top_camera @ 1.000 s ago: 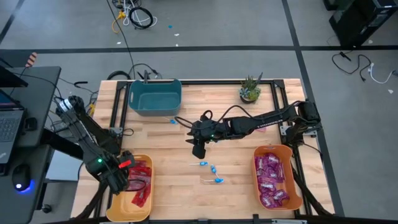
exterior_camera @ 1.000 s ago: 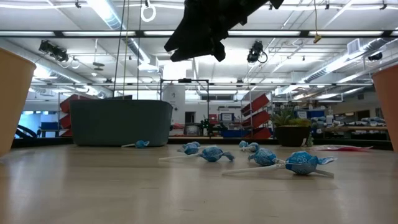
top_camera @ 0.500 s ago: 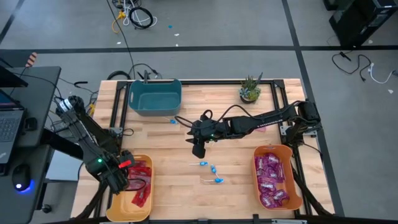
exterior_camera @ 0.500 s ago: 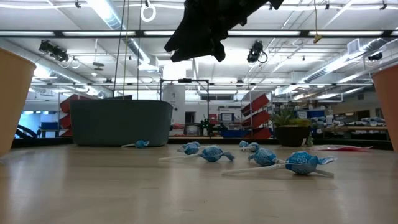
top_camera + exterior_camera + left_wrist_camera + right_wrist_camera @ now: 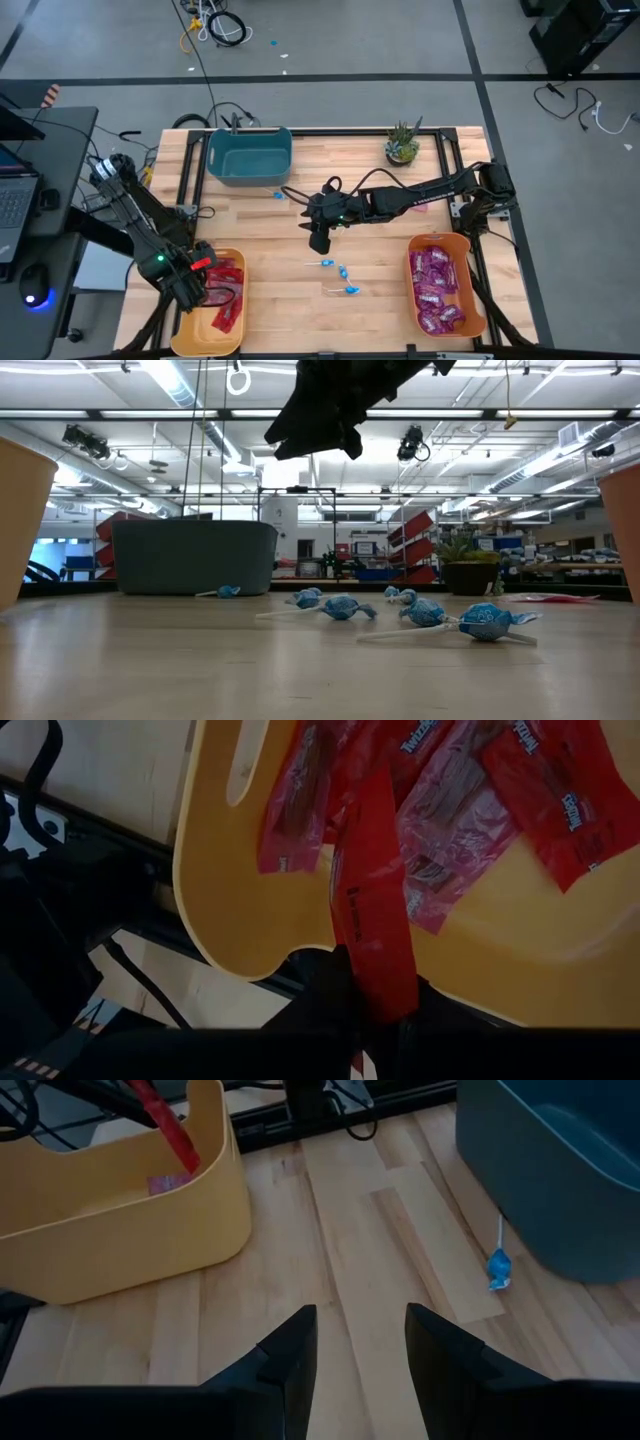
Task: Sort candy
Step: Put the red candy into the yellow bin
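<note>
From above, I see my left gripper [image 5: 192, 283] over the near edge of the yellow bin [image 5: 200, 338], clenched on a flat red packet [image 5: 203, 264], with more red packets [image 5: 228, 296] lying in that bin. My right gripper [image 5: 320, 240] hangs over the middle of the surface [image 5: 260, 230], released and holding nothing. Three blue lollipops [image 5: 343, 273] on thin white sticks lie just in front of it, another blue lollipop [image 5: 279, 194] rests beside the teal bin [image 5: 249, 155], and the shiny purple packets [image 5: 437, 290] fill the orange bin [image 5: 413, 300].

At table-top level, the lollipops [image 5: 485, 622] show as crinkled blue wrappers with white sticks, scattered across the wood, the right gripper [image 5: 325, 415] dark overhead.

Through the left wrist camera, a long glossy red packet [image 5: 372, 925] runs up from between the fingers above the yellow bin [image 5: 225, 910].

Through the right wrist camera, the fingers [image 5: 288, 1355] stand apart over bare wood, one lollipop [image 5: 499, 1266] lying against the teal bin [image 5: 560, 1170].
</note>
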